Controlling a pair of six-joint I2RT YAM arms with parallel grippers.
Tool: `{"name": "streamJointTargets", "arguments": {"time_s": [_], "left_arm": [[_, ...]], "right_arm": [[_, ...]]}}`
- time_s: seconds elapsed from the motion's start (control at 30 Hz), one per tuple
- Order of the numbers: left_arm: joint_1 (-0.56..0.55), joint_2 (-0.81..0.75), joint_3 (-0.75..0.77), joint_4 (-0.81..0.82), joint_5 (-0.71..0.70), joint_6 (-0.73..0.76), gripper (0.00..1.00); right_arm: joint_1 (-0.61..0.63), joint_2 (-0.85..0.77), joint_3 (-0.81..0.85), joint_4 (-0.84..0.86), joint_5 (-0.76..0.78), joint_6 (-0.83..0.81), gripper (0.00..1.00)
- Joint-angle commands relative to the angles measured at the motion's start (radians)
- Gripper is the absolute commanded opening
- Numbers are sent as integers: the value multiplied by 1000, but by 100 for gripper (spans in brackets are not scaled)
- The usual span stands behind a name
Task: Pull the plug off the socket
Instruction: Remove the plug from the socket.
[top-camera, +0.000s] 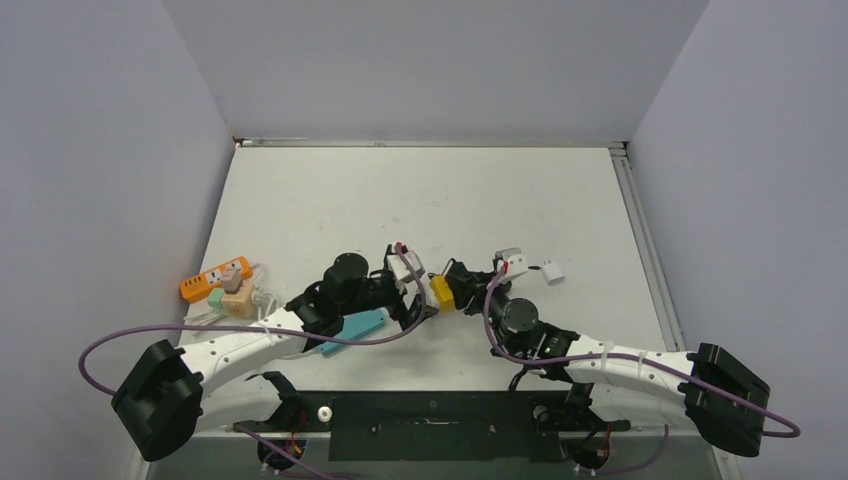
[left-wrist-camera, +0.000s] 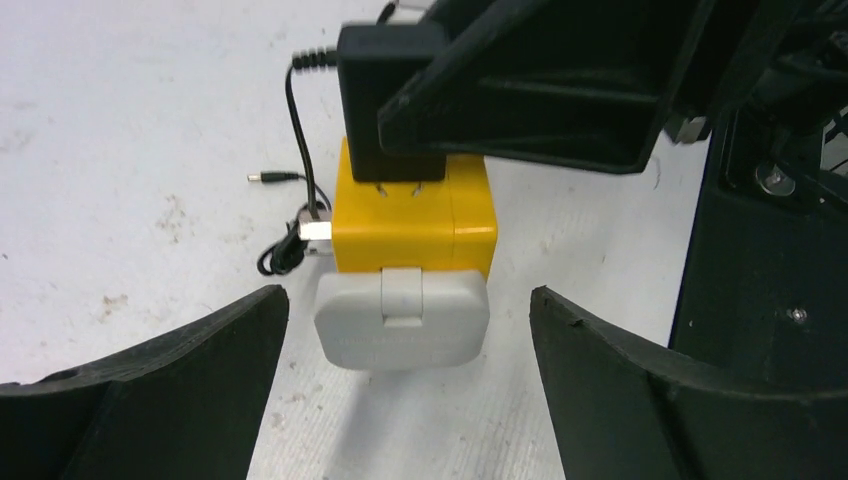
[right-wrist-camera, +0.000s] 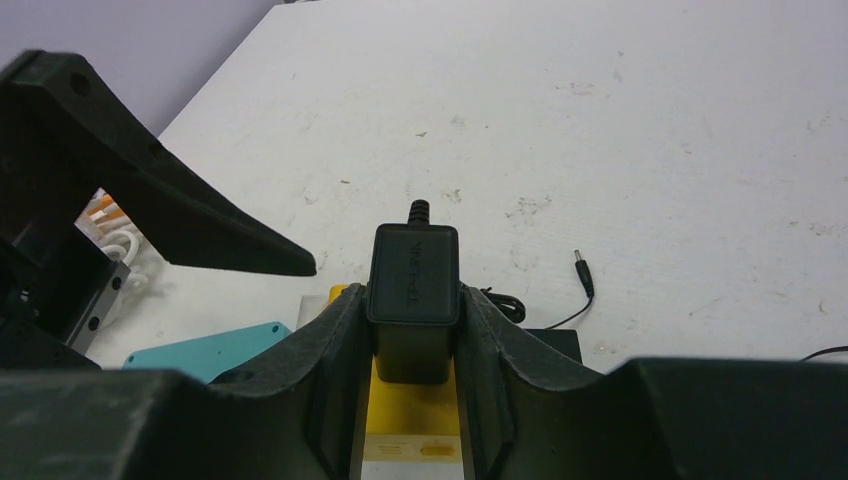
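A yellow socket cube (left-wrist-camera: 415, 215) lies on the white table. A black plug (left-wrist-camera: 365, 100) sits at its far face. My right gripper (right-wrist-camera: 413, 290) is shut on this black plug (right-wrist-camera: 413, 300), one finger on each side, with the yellow cube (right-wrist-camera: 420, 400) below it. A white plug (left-wrist-camera: 402, 320) sticks out of the cube's near face. My left gripper (left-wrist-camera: 408, 291) stands open, with a gap between each finger and the white plug. In the top view both grippers meet at the cube (top-camera: 441, 292).
An orange power strip (top-camera: 215, 279) with a beige plug (top-camera: 238, 300) lies at the left edge. A teal flat piece (top-camera: 355, 330) is under the left arm. A small white adapter (top-camera: 552, 271) lies to the right. A thin black cable with a barrel jack (right-wrist-camera: 582, 268) trails beside the cube.
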Motion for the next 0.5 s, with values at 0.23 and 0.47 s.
{"name": "streamJointTargets", "arguments": {"time_s": [0.23,0.47], "left_arm": [[-8,15,24,149,13,9,93],[-17,41,39,123,-14,16,94]], "right_arm": [[21,-2,83,95,-28,18,5],[34,6,93,110,-31,20,5]]}}
